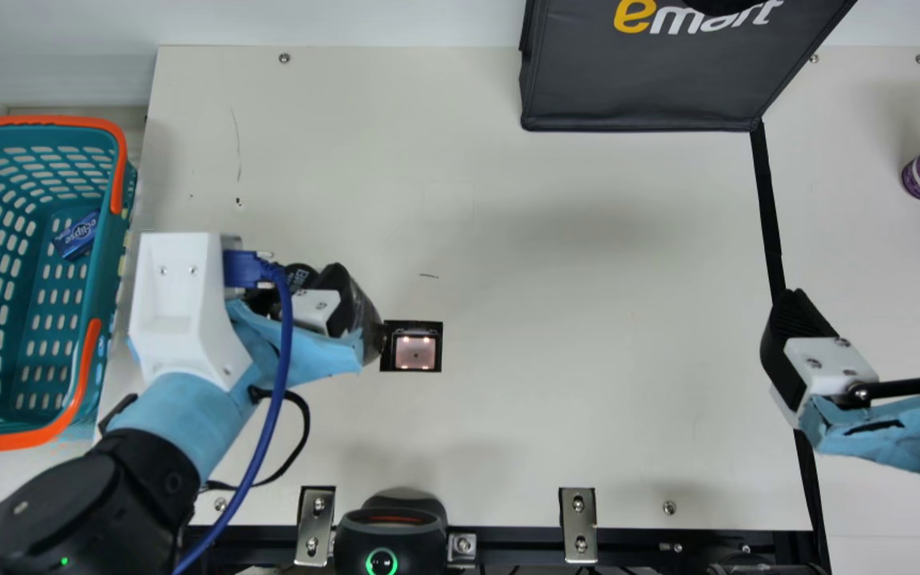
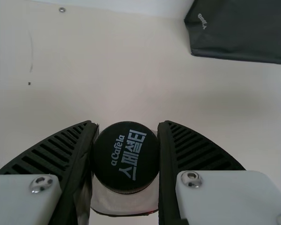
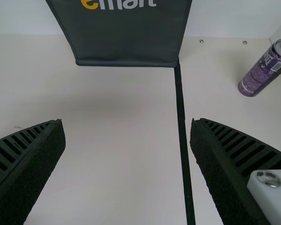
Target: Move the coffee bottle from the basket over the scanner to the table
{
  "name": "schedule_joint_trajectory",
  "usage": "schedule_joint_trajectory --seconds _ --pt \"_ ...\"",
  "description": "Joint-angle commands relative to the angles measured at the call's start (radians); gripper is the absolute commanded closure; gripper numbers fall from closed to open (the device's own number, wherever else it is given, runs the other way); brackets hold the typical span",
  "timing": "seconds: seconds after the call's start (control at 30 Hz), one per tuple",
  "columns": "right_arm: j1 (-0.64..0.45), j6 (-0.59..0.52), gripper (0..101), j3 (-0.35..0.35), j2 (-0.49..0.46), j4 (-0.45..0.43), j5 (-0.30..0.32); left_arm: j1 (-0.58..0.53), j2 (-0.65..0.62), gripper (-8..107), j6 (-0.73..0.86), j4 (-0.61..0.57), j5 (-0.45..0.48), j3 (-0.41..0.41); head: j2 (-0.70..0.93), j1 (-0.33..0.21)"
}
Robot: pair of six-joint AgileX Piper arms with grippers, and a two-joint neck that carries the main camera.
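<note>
Clearly, in the main view the left gripper [image 1: 342, 307] was pinching the dark coffee bottle [image 1: 370, 323], which lay slanted between its ribbed fingers, its base at the near edge of the square scanner window [image 1: 415, 352] set in the table [image 1: 588, 319]. To the left of that gripper stood the teal shopping basket [image 1: 21, 279] with orange handles [image 1: 119, 160], a small blue packet [image 1: 81, 234] inside it. Well apart, to its right, the right gripper [image 1: 875, 307] had its fingers spread wide.

In the left wrist view, the bottle's black screw cap [image 2: 125, 157] faced the camera, directly between the two ribbed fingers of the left gripper [image 2: 127, 125], with a finger along each side. Farther off, beyond the fingertips, was the dark grey shopping bag [image 2: 239, 35].

In the right wrist view, the right gripper [image 3: 127, 123] was spread. The bag lay beyond its fingertips, and a purple drinks can [image 3: 262, 72] stood off to its right, past the black strip [image 3: 181, 122].
</note>
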Motion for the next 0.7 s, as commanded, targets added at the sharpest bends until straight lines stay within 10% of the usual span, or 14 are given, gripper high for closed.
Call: schedule_joint_trajectory --seconds 0.0,0.67 --pt "0.0 0.0 6 0.0 0.0 0.0 0.0 -0.033 -0.002 107 -0.03 0.004 0.007 0.0 0.0 -0.03" --pt "0.0 0.0 6 0.0 0.0 0.0 0.0 -0.308 0.062 107 -0.244 0.14 0.108 0.019 0.0 -0.03"
